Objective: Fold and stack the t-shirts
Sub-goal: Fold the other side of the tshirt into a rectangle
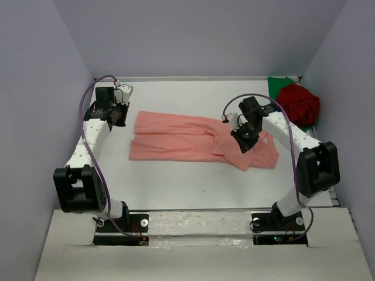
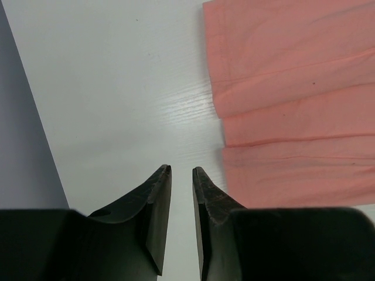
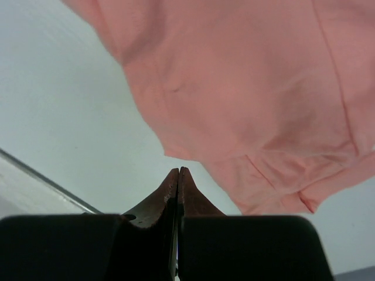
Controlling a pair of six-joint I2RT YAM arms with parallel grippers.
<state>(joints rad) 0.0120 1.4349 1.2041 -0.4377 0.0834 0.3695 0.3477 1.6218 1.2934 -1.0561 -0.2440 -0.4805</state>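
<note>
The salmon-pink t-shirt (image 1: 193, 140) lies partly folded lengthwise across the middle of the table, with creased layers showing in the left wrist view (image 2: 293, 88). My left gripper (image 1: 121, 115) hovers just off the shirt's left end, its jaws (image 2: 181, 170) a little apart, open, with only bare table between them. My right gripper (image 1: 244, 139) is above the shirt's rumpled right end. Its fingers (image 3: 178, 171) are shut on nothing, pointing at the shirt's edge (image 3: 246, 88). The dark red t-shirt (image 1: 299, 104) lies bunched on the green t-shirt (image 1: 279, 85) in the far right corner.
Grey walls close in the white table (image 1: 176, 181) on the left, back and right. A metal strip (image 3: 41, 174) marks the table's edge in the right wrist view. The left wall (image 2: 23, 140) stands close beside my left gripper.
</note>
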